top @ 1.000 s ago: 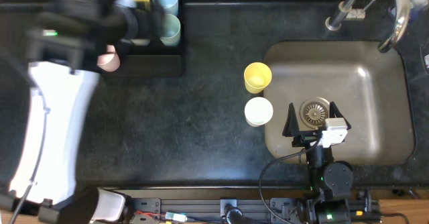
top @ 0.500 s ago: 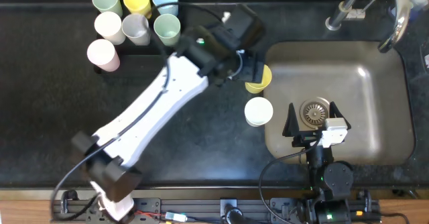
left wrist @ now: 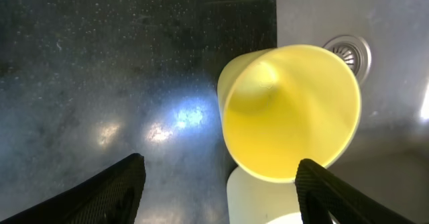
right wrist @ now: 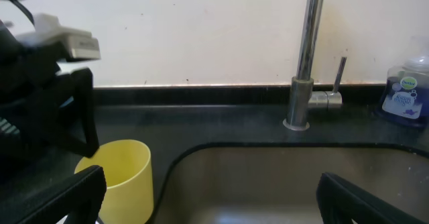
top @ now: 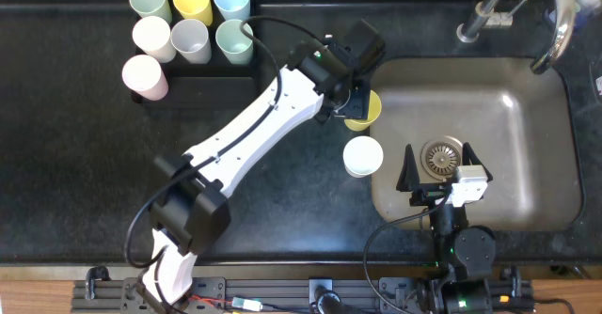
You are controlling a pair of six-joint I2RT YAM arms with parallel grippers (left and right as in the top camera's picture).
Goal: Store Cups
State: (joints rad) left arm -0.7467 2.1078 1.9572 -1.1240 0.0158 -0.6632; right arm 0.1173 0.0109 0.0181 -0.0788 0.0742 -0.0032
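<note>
Overhead, the arm half-covers the yellow cup [top: 365,114]; at the wrist, the left tool [left wrist: 218,184] gapes wide, empty, above it.

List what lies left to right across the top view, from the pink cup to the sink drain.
pink cup → black rack → yellow cup → sink drain. The white cup is left out, since it sits straight below the yellow cup in the picture.
</note>
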